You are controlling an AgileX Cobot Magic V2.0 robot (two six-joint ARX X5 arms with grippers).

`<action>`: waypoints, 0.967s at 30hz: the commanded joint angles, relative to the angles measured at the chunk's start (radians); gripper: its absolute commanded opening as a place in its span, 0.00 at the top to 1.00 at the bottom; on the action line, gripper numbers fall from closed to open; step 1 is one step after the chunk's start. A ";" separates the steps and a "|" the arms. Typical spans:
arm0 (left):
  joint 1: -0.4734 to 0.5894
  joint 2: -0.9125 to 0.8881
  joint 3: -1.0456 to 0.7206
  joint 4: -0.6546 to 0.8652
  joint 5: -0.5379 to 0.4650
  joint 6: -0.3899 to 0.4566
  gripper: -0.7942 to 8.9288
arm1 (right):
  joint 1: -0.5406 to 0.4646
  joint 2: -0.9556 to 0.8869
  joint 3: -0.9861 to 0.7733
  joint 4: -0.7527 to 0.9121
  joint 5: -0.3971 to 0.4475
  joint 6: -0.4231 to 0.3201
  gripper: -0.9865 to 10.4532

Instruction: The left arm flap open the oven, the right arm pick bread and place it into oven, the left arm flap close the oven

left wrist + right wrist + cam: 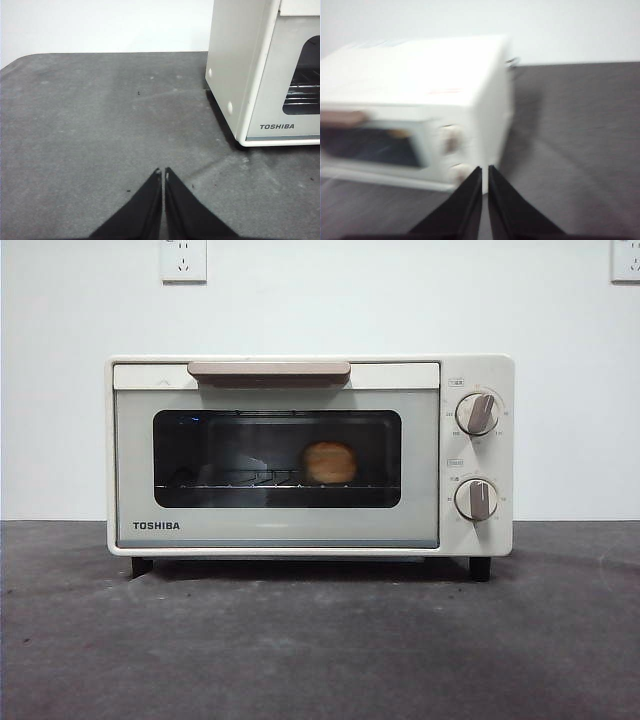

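Note:
The cream-white oven (310, 455) stands in the middle of the table with its glass door shut. Through the window I see the bread (329, 462), a golden bun, lying on the wire rack inside. The front view shows neither arm. My left gripper (163, 173) is shut and empty, low over the dark table off the oven's (260, 75) left side. My right gripper (485, 169) is shut and empty too, raised near the oven's (420, 100) right front corner by the knobs; that view is blurred.
The oven has a beige bar handle (268, 370) on top of the door and two round knobs (477, 413) at the right. The dark grey tabletop (320, 650) runs in front. A white wall with two sockets (184, 260) stands behind.

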State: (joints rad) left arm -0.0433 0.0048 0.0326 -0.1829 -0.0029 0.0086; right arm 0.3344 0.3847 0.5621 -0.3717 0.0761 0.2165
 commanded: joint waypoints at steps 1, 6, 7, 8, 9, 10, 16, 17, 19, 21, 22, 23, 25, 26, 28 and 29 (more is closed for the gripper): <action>0.001 -0.001 -0.020 -0.005 -0.002 0.005 0.90 | -0.094 -0.092 -0.148 0.131 0.003 -0.062 0.90; 0.001 -0.001 -0.020 -0.005 -0.002 0.005 0.90 | -0.209 -0.234 -0.352 0.217 -0.001 -0.157 0.90; 0.001 -0.001 -0.020 -0.005 -0.002 0.005 0.90 | -0.220 -0.259 -0.382 0.216 -0.001 -0.167 0.90; 0.001 -0.001 -0.020 -0.005 -0.002 0.005 0.90 | -0.227 -0.277 -0.405 0.216 -0.002 -0.175 0.90; 0.001 -0.001 -0.020 -0.005 -0.002 0.005 0.90 | -0.231 -0.296 -0.429 0.215 -0.001 -0.186 0.90; 0.001 -0.001 -0.020 -0.005 -0.002 0.005 0.90 | -0.233 -0.312 -0.451 0.215 -0.001 -0.199 0.90; 0.001 -0.001 -0.020 -0.005 -0.002 0.005 0.90 | -0.234 -0.382 -0.533 0.214 -0.001 -0.236 0.90; 0.001 -0.001 -0.020 -0.005 -0.002 0.005 0.90 | -0.234 -0.381 -0.539 0.215 -0.001 -0.236 0.90; 0.001 -0.001 -0.020 -0.005 -0.002 0.005 0.90 | -0.234 -0.381 -0.549 0.208 -0.001 -0.236 0.90; 0.001 -0.001 -0.020 -0.005 -0.002 0.005 0.90 | -0.234 -0.381 -0.552 0.200 0.000 -0.237 0.90; 0.001 -0.001 -0.020 -0.005 -0.002 0.005 0.90 | -0.234 -0.381 -0.552 0.199 0.000 -0.237 0.90; 0.001 -0.001 -0.020 -0.005 -0.002 0.005 0.90 | -0.234 -0.381 -0.552 0.199 0.002 -0.238 0.90; 0.001 -0.001 -0.020 -0.005 -0.002 0.005 0.90 | -0.234 -0.381 -0.552 0.200 0.003 -0.237 0.90; 0.001 -0.001 -0.020 -0.005 -0.002 0.005 0.90 | -0.234 -0.381 -0.552 0.201 0.002 -0.236 0.90; 0.001 -0.001 -0.020 -0.005 -0.002 0.005 0.90 | -0.234 -0.381 -0.552 0.208 0.002 -0.236 0.90; 0.001 -0.001 -0.020 -0.005 -0.002 0.005 0.90 | -0.234 -0.381 -0.552 0.212 0.002 -0.236 0.90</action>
State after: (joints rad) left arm -0.0433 0.0048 0.0326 -0.1829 -0.0029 0.0090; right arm 0.1005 0.0063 0.0193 -0.1673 0.0761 -0.0116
